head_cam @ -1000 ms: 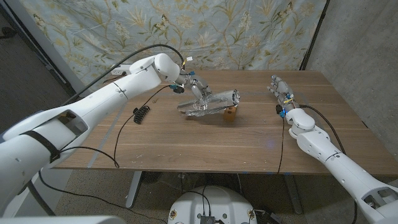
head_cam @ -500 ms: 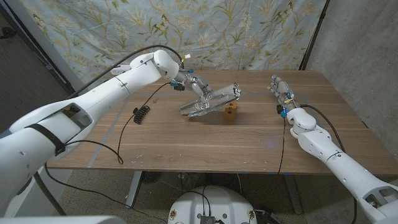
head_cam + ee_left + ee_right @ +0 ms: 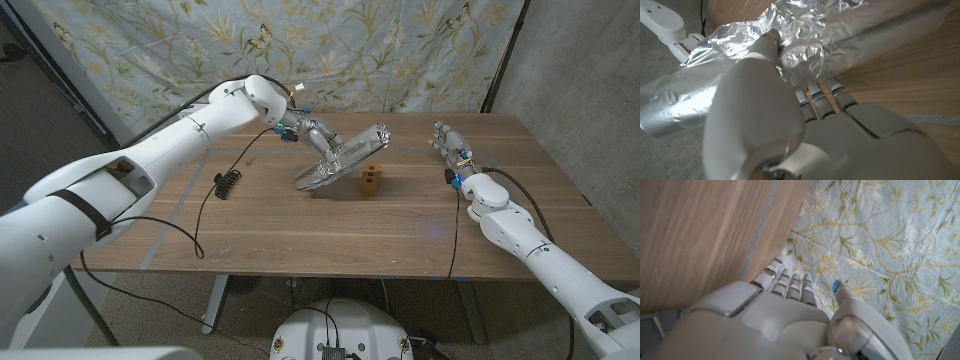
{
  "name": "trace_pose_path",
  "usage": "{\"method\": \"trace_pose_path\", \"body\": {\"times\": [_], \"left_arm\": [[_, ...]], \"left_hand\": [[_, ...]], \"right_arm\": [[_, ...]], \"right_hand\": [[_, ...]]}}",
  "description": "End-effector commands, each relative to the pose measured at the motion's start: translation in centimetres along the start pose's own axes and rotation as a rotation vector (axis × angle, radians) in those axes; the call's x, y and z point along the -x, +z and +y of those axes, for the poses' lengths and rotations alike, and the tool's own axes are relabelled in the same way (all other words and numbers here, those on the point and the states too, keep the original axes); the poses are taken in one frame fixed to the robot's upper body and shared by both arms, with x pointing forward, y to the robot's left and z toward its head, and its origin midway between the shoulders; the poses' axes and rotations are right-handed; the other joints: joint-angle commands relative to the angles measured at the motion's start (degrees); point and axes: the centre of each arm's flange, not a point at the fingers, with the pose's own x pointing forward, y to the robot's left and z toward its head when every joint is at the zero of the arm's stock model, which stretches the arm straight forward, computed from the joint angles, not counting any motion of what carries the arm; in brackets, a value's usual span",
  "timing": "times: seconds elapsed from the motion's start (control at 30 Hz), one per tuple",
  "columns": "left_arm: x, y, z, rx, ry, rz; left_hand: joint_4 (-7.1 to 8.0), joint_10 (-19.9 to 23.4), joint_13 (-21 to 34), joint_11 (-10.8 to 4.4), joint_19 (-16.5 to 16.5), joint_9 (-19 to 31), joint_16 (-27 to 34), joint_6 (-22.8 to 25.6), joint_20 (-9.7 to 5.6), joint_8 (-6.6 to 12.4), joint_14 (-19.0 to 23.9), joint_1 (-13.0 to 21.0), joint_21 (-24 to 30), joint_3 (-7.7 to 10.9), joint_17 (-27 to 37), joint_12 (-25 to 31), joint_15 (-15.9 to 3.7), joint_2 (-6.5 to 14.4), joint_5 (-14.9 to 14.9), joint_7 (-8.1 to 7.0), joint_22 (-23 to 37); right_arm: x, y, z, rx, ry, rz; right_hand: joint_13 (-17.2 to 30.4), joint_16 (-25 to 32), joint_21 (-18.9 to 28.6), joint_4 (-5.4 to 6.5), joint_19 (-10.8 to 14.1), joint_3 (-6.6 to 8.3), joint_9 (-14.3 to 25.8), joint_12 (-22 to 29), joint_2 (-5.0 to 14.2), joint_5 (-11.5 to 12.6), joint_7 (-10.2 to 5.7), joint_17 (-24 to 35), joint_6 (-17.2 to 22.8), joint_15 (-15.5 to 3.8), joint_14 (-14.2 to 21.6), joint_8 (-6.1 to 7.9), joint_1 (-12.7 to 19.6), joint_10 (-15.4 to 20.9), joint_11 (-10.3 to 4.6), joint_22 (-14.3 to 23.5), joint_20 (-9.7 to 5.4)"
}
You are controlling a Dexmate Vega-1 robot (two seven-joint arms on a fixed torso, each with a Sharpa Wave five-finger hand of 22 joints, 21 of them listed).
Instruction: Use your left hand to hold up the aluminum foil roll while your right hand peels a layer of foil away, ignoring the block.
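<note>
My left hand [image 3: 318, 138] grips the aluminum foil roll [image 3: 350, 152] near its middle and holds it tilted above the table, one end high toward the right. The roll's lower end dips close to the tabletop. In the left wrist view my left hand [image 3: 790, 130] wraps its fingers around the crinkled foil roll [image 3: 805, 50]. A small wooden block [image 3: 372, 178] stands on the table just under the raised end. My right hand [image 3: 450, 145] stays at the table's far right, fingers extended and holding nothing, well apart from the roll; the right wrist view shows my right hand [image 3: 785, 305] empty.
A black coiled cable piece [image 3: 225, 184] lies on the wooden table [image 3: 330, 235] left of the roll. A flowered cloth [image 3: 330, 50] hangs behind the table. The table's far right edge runs beside my right hand.
My left hand has lifted the foil roll off the table and tilted it steeper, its right end rising away from the block. My right hand has not moved.
</note>
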Motion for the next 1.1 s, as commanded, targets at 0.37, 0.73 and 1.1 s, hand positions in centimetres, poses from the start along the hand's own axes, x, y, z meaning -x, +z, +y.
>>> {"method": "trace_pose_path", "body": {"times": [0.37,0.73,1.1], "left_arm": [[0.0,-1.6,0.6,0.158,-0.046,-0.114],[-0.3,-3.0,0.4,0.241,-0.014,-0.182],[-1.0,-5.7,-0.3,0.415,0.015,-0.260]], "left_hand": [[0.22,11.6,11.1,1.35,0.5,1.2,4.7,5.0,0.08,6.27,3.1,-3.2,1.0,0.40,1.6,4.8,-0.12,5.0,0.9,4.48,0.4],[0.24,12.1,11.5,1.29,0.5,1.4,4.9,5.3,0.03,6.45,3.3,-3.3,1.3,0.60,1.8,4.7,-0.08,5.2,1.5,4.47,0.6],[0.16,12.4,11.9,1.28,0.9,1.2,5.2,5.8,-0.22,6.46,3.5,-3.3,1.8,0.73,2.0,4.6,-0.35,5.2,2.0,4.60,0.8]], "right_arm": [[-0.6,-0.2,0.8,0.015,0.029,0.013],[-1.1,0.7,0.7,0.038,0.039,0.000],[-1.2,1.1,0.4,0.056,0.034,-0.013]], "right_hand": [[0.1,0.5,0.2,-0.19,-0.3,0.12,0.2,0.2,1.13,0.3,0.02,0.1,0.5,-1.00,-0.3,0.26,1.0,-0.5,-0.14,0.2,-3.13],[0.1,0.5,0.2,-0.17,-0.3,0.14,0.2,0.2,1.13,0.3,-0.02,0.1,0.5,-1.05,-0.3,0.24,1.0,-0.6,-0.11,0.2,-3.10],[0.1,0.5,0.2,-0.17,-0.3,0.14,0.2,0.2,1.10,0.2,-0.03,0.1,0.5,-0.96,-0.3,0.24,1.0,-0.5,-0.15,0.2,-3.09]]}}
